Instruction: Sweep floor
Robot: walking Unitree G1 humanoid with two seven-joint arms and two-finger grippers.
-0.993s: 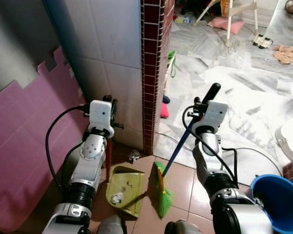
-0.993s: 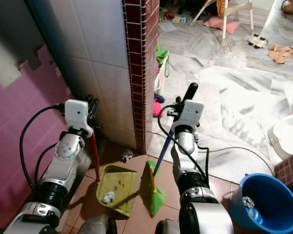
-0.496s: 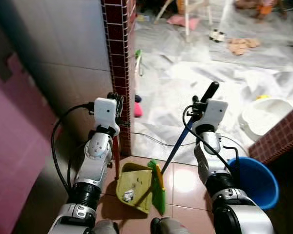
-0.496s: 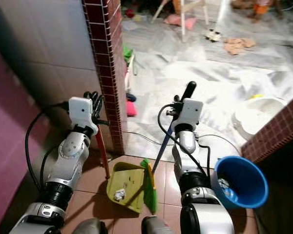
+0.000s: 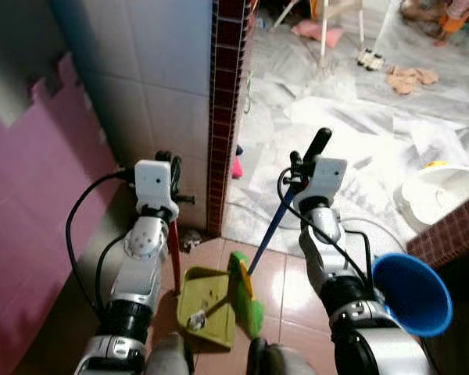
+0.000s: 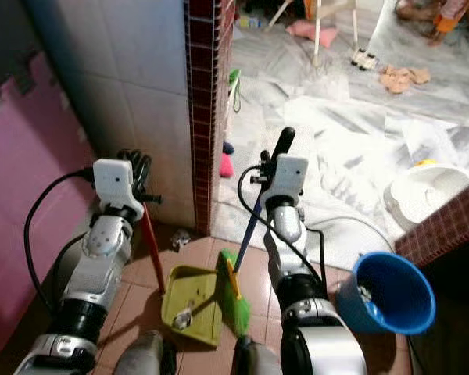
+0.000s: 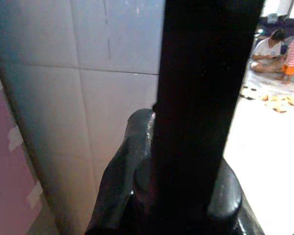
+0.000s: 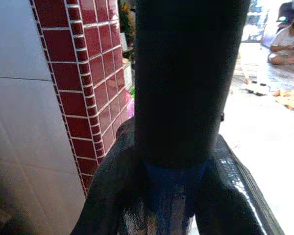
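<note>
Green broom (image 5: 246,291) bristles are being rested against the dustpan (image 6: 191,304), seemingly touching; right gripper (image 5: 301,166) is clasping its handle, left gripper (image 6: 134,168) clenching the dustpan's.

No legible text, labels, brands, numbers or signs.
</note>
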